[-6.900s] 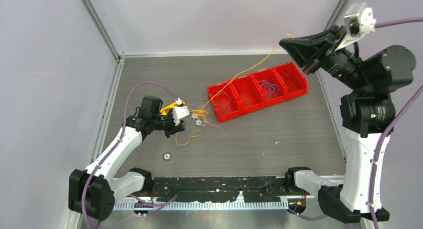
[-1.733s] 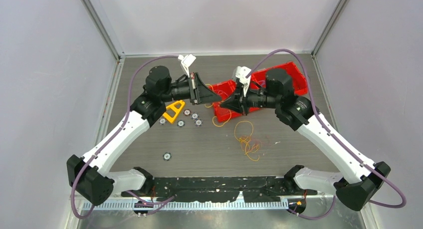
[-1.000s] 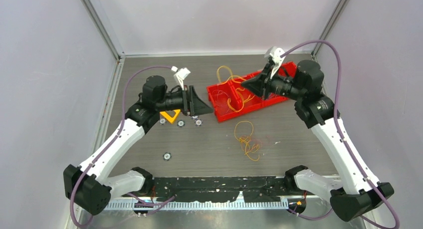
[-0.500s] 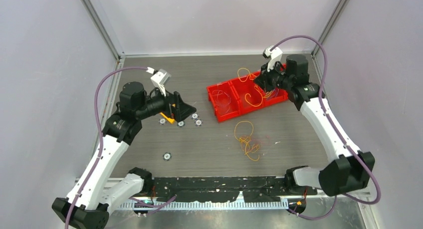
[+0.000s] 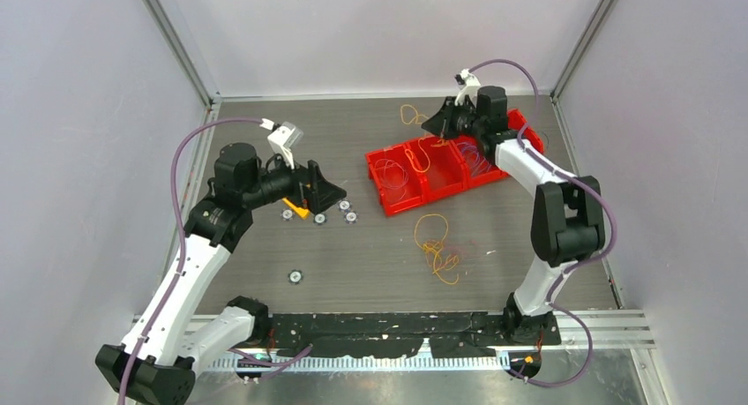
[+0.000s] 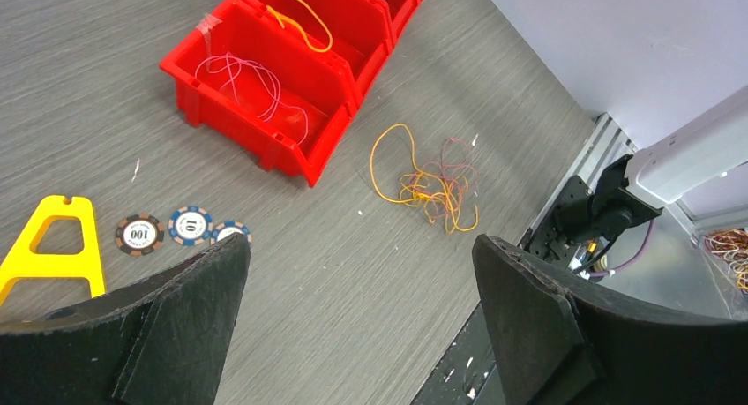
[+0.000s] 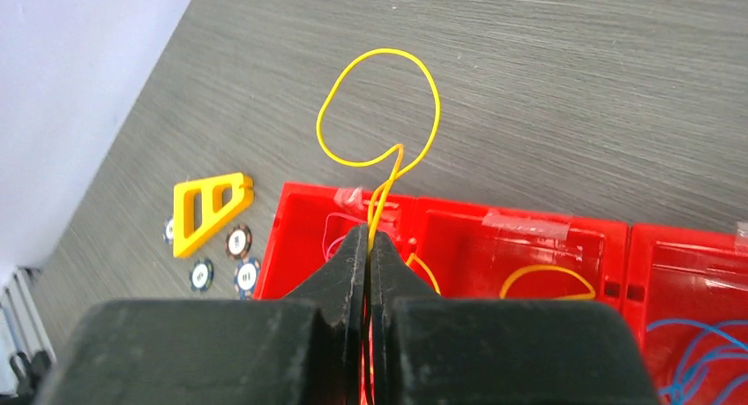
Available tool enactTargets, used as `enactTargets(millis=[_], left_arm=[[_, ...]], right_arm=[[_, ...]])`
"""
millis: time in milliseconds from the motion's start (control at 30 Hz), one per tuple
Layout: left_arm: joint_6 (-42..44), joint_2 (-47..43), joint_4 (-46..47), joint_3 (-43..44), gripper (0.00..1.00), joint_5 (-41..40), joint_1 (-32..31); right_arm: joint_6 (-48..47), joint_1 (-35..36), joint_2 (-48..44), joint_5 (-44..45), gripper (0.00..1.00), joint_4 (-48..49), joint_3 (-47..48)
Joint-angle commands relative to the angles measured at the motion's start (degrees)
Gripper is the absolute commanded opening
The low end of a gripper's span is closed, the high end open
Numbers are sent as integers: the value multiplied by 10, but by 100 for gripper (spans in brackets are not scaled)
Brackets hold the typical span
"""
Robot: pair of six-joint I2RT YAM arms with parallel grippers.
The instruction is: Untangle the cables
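- The right gripper (image 7: 368,237) is pinched shut on a single yellow cable (image 7: 381,50). It's up over the far side of the red bin (image 5: 388,206), with a loop of the wire sticking out past the fingertips.
- I can't tell whether the yellow strand lying in the middle compartment is the tail of that cable or a separate one.
- The left gripper (image 6: 357,273) has its jaws wide apart with nothing between them. It hovers above the poker chips (image 6: 139,233) and the yellow triangle (image 6: 53,246), well away from any wire.
- Done so far, by the look of it: the bin has pinkish wires (image 6: 256,78) in the end compartment, yellow next door and blue wires (image 7: 697,361) beyond that, so some sorting has happened.
- What's left is a tangle (image 6: 432,184) of yellow-orange and reddish strands sitting on the table (image 5: 370,264), in front of the bin and between the two arms. Nobody's touching it.
- My guess is it's maybe halfway or a bit past, and that knot looks like the fiddly part.
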Motion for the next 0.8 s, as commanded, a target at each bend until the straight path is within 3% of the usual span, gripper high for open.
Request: enactTargets(millis=[0,200,533,767], left_arm=[[1,2,6,4,100,20,15],[-8,2,17,-13,100,32,27],[-25,22,32,-7,99,40,27],[-28,25,30,-10,99,36,27]], right_arm=[[89,-26,40,-25,5,108,33],[85,-77,43,-26,5,115,-8],[-182,-82,-12,-11,5,-36,-70],[-298,-53,-26,41,5,-115,-75]])
